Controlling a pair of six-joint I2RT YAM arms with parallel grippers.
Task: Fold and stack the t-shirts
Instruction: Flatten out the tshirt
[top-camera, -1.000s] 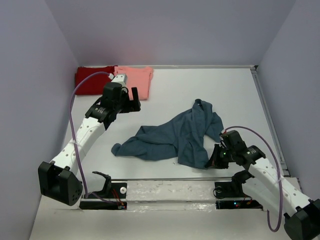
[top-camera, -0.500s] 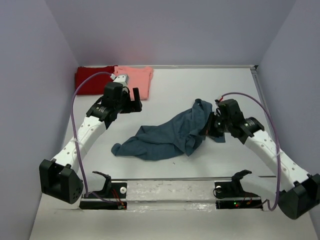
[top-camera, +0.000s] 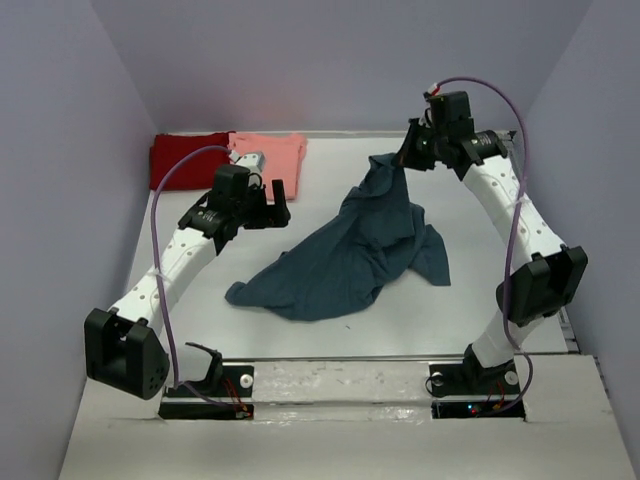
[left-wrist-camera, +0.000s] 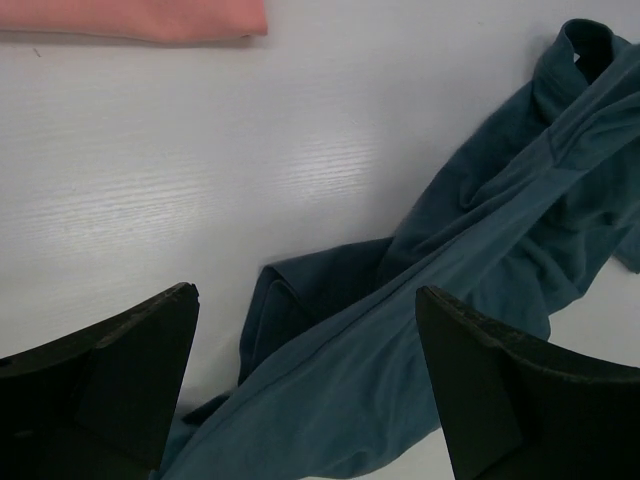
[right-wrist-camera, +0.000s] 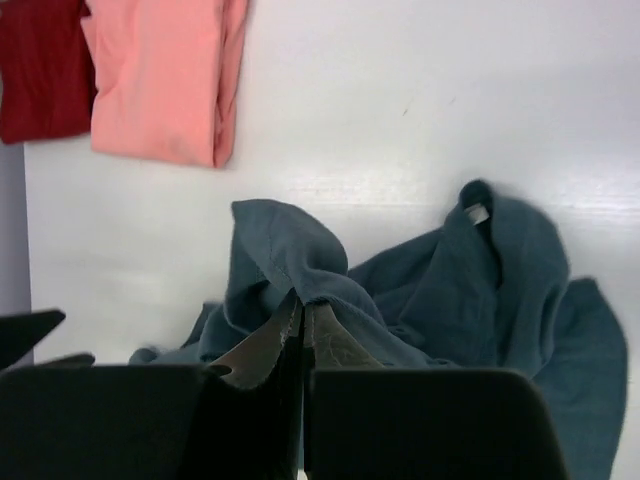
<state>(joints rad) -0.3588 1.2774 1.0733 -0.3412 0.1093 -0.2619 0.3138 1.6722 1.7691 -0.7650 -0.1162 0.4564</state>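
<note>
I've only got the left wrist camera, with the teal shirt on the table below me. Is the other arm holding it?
Observer: Yes, the right gripper is shut on the teal t-shirt, holding one edge up over the far side of the table.
Operator: Anything beside the pink one?
Observer: A dark red t-shirt lies folded just left of the salmon-pink t-shirt, in the far left corner.

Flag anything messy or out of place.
The teal shirt is bunched and twisted, strung diagonally across the table, its far end pinched up by the right gripper. The red shirt and pink shirt lie folded at far left.
</note>
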